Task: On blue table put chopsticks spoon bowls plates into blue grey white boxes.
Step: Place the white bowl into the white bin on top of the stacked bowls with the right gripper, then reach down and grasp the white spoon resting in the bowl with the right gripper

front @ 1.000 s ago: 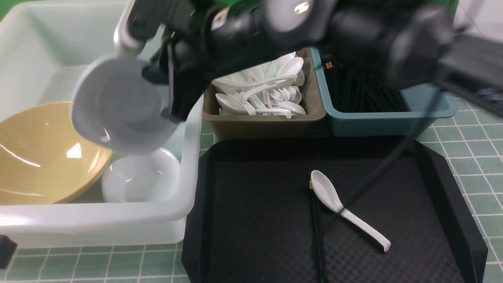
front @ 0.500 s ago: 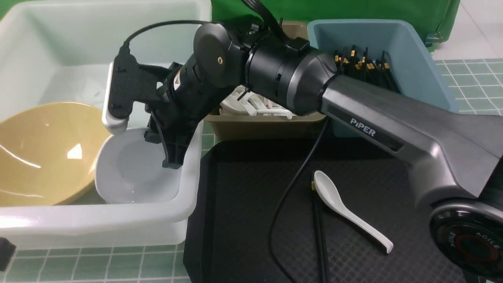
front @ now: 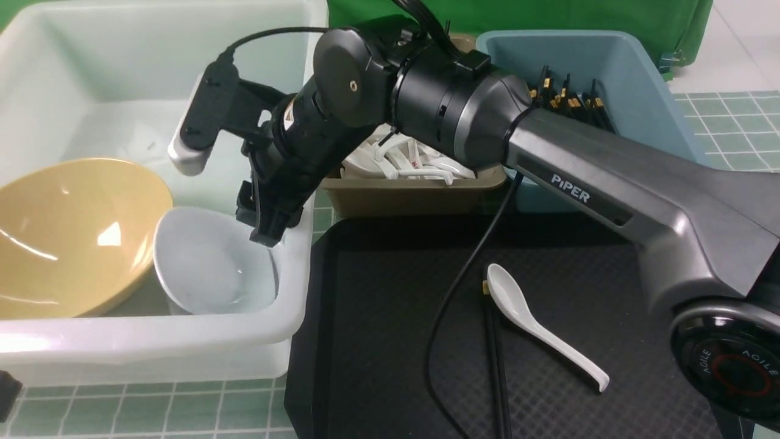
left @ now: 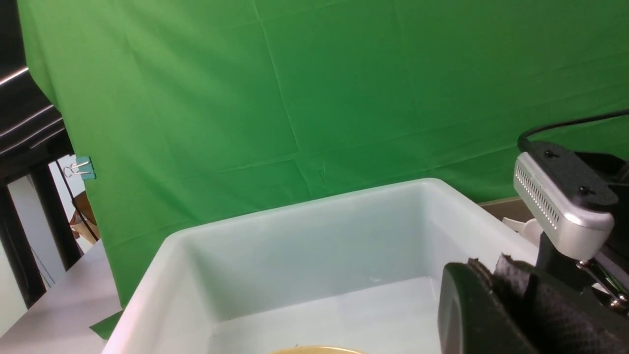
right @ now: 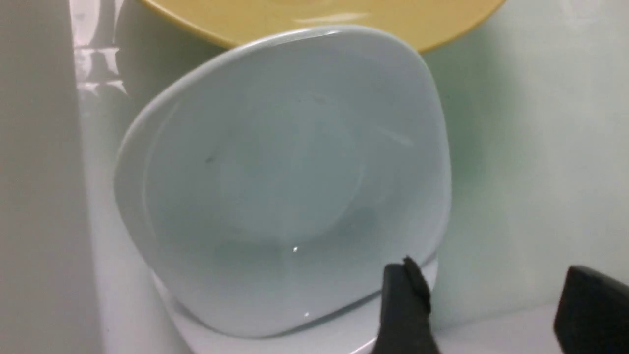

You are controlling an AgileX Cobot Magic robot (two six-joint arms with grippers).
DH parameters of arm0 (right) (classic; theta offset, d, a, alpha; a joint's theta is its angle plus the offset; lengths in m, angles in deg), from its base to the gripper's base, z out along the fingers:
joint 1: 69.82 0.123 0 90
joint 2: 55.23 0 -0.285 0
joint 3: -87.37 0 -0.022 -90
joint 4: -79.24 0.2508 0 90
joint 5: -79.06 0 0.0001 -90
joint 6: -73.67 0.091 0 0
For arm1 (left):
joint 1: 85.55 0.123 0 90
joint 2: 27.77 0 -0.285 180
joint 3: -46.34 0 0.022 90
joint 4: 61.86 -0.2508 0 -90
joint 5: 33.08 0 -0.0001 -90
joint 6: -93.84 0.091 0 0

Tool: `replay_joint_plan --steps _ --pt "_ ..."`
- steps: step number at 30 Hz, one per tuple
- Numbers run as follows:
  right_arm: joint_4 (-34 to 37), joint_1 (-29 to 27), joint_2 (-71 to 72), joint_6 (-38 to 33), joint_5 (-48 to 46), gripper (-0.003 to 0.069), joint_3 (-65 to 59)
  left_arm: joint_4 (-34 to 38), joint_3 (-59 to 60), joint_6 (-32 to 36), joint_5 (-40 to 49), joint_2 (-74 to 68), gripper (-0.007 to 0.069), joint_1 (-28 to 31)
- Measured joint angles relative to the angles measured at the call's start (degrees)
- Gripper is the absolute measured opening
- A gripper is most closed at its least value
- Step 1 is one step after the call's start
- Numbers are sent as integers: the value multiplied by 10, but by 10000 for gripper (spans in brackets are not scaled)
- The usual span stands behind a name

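Observation:
My right gripper (front: 268,225) hangs open over the near right corner of the white box (front: 292,305), its jaws (right: 494,295) wide apart and holding nothing. Just below it a white bowl (front: 210,262) (right: 285,182) lies tilted on a second bowl (right: 319,341), of which only an edge shows. The tan bowl (front: 67,238) leans beside them in the same box. A white spoon (front: 536,323) and black chopsticks (front: 495,366) lie on the black tray. My left gripper (left: 489,265) is shut and empty, raised near the white box (left: 304,206).
The grey box (front: 414,195) holds several white spoons. The blue box (front: 640,85) holds several chopsticks. My right arm (front: 579,183) stretches across the tray and both small boxes. The blue table (front: 731,122) shows at the right and front.
My right gripper carried the white bowl down into the white box onto the other bowl. It then let go, opened wide and rose a little. The released bowl now lies tilted.

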Motion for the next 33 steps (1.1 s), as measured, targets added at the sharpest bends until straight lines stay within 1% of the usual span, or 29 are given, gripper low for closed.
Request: replay_joint_plan --steps 1,2,5,7,8,10,11,13,14,15,16,17,18,20,21,23,24,25,27,28,29,33 --pt "-2 0 1 3 -1 452 0 0 0 -1 1 0 22 0" --pt "-12 0 10 26 -11 444 -1 1 0 -8 7 0 22 0" --pt "-27 -4 36 72 -40 410 -1 3 0 -28 19 0 22 0" --pt "-30 -6 47 88 -48 393 -1 3 0 -34 23 0 22 0" --pt "-31 -7 58 98 -55 375 -1 3 0 -49 29 0 21 0" --pt "-32 -10 82 112 -77 323 -1 6 -13 -85 81 -2 4 0" --pt "-35 -12 92 116 -93 293 -1 11 -34 -103 130 -11 5 0" --pt "-38 -17 102 125 -119 253 -1 28 -84 -116 215 -36 4 0" --pt "-39 -21 108 130 -137 228 -1 41 -119 -107 259 -64 4 0" --pt "-42 -26 114 132 -155 204 -1 53 -148 -95 291 -81 4 0" --pt "-45 -33 120 135 -170 181 -1 73 -184 -67 325 -111 4 -1" --pt "-46 -34 121 137 -172 177 -1 78 -192 -59 331 -118 4 -1" --pt "-49 -50 131 148 -181 144 -6 129 -249 8 368 -181 4 -6" --pt "-51 -73 146 161 -183 113 -24 229 -319 119 416 -258 4 -15" --pt "-53 -86 158 167 -183 97 -44 258 -336 161 427 -290 4 -17" --pt "-58 -109 180 174 -183 78 -86 356 -386 257 458 -378 4 -21" --pt "-62 -123 201 176 -183 69 -130 408 -415 308 470 -424 4 -22" --pt "-63 -131 228 177 -182 65 -182 443 -439 339 473 -475 4 -22" --pt "-64 -138 254 177 -182 64 -232 472 -473 364 473 -522 4 -22" --pt "-64 -141 280 179 -179 64 -268 479 -487 372 473 -548 4 -22" --pt "-64 -141 280 179 -179 64 -277 480 -496 373 473 -554 4 -22" --pt "-61 -142 427 181 -95 64 -498 468 -589 385 473 -687 5 -22"
